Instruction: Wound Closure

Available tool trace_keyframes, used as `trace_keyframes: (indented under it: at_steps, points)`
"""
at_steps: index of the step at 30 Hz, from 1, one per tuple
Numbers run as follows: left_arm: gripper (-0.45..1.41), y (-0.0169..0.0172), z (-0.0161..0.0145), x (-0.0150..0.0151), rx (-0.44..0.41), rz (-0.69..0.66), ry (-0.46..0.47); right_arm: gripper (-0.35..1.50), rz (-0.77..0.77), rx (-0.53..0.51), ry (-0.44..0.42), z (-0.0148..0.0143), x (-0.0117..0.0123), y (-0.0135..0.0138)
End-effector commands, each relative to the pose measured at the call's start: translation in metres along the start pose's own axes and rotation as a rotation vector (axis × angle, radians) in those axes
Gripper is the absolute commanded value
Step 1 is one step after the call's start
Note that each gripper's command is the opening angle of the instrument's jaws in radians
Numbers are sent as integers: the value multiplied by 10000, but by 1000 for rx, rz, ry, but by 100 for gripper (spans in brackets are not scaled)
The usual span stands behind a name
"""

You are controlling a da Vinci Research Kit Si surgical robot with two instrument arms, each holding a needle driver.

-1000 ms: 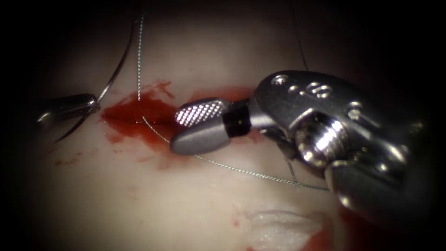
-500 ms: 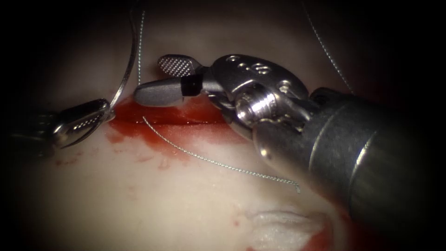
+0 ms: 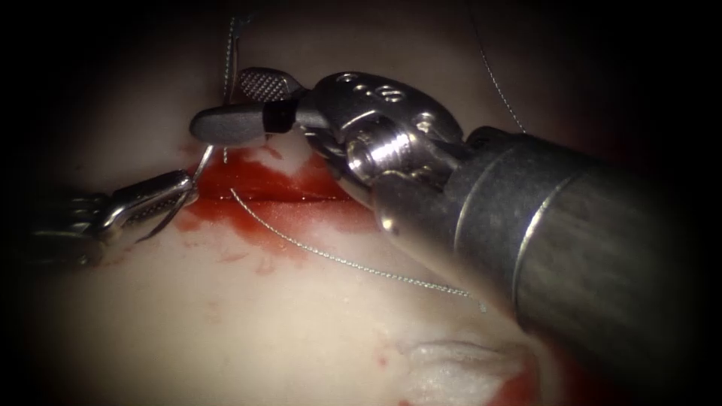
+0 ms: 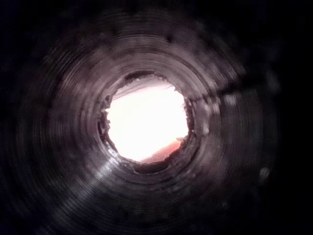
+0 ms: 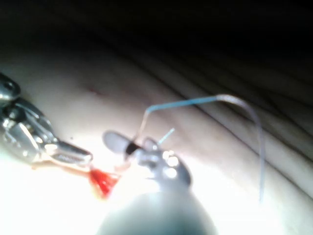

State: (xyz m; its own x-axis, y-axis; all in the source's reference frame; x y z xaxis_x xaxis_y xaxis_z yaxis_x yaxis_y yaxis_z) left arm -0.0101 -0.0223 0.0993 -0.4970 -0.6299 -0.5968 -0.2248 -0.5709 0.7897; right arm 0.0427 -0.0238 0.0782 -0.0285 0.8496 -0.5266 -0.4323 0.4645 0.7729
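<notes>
Needle (image 3: 197,162) pinched near mid-curve by left end effector (image 3: 162,194) at cut's (image 3: 286,197) left end, outside tissue (image 3: 286,331). Right end effector (image 3: 241,105) spread around needle's upper part, nothing gripped.

Thread (image 3: 353,265) across tissue (image 3: 248,331) (lower stretch) — bare beyond

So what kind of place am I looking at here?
Probably a bench suturing practice setup: pale tissue with a red-stained cut, thread across it, the left tool holding a curved needle, the right tool open, holding nothing.
</notes>
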Motion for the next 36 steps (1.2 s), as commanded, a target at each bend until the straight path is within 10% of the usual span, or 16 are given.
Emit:
trace_keyframes:
  at_steps: [1,12,13,16,18,19,22,31,36]
  points:
    - [-45,-7,10,-3,9,6,-4,93,-7,0,6,13,10,2]
    - [-45,-7,10,-3,11,-41,-4,49,-15,-27,20,30,10,6]
    - [-45,-7,11,-3,11,-52,-4,2,-17,-28,21,30,8,5]
    - [-45,-7,11,-2,9,-64,0,-35,-53,-40,27,30,7,5]
    - [-45,-8,12,-2,1,-90,20,-35,-63,-49,32,28,7,5]
    - [47,-10,15,-1,-14,-96,59,-35,-70,-68,42,29,9,7]
    - [81,-15,15,0,-16,-50,68,-35,-79,-83,49,29,10,9]
    - [110,-24,0,-21,-6,188,87,-35,-152,1,-8,20,1,39]
    - [91,-35,1,-40,-10,238,121,-35,-177,195,69,12,12,66]
